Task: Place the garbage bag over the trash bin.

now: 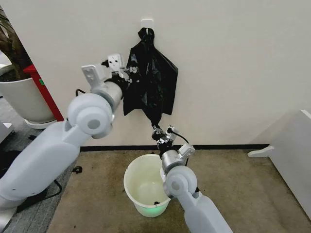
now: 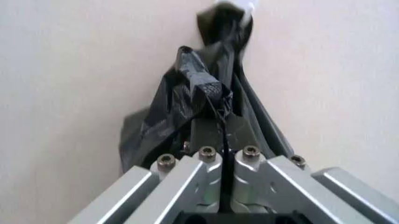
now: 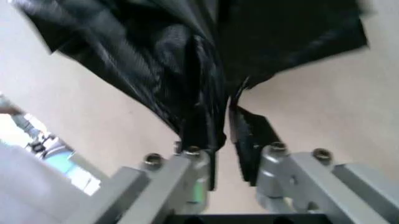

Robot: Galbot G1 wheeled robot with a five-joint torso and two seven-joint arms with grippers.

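The garbage bag (image 1: 150, 82) is glossy, crinkly black plastic, hanging flat against the wall from a white hook (image 1: 146, 23). My left gripper (image 1: 127, 74) is raised to the bag's upper left edge and is shut on a fold of the garbage bag (image 2: 181, 107); the left gripper (image 2: 209, 100) pinches the plastic between closed fingers. Below, my right gripper (image 1: 162, 132) points up at the bag's bottom tip. In the right wrist view the right gripper (image 3: 227, 135) stands slightly open, with the garbage bag (image 3: 187, 56) draping onto one finger. The white trash bin (image 1: 131, 170) stands upright on the floor beneath.
A large white plant pot (image 1: 24, 97) and a red post (image 1: 46, 92) stand at the left by the wall. White furniture (image 1: 296, 150) juts in at the right. Brown carpet surrounds the bin.
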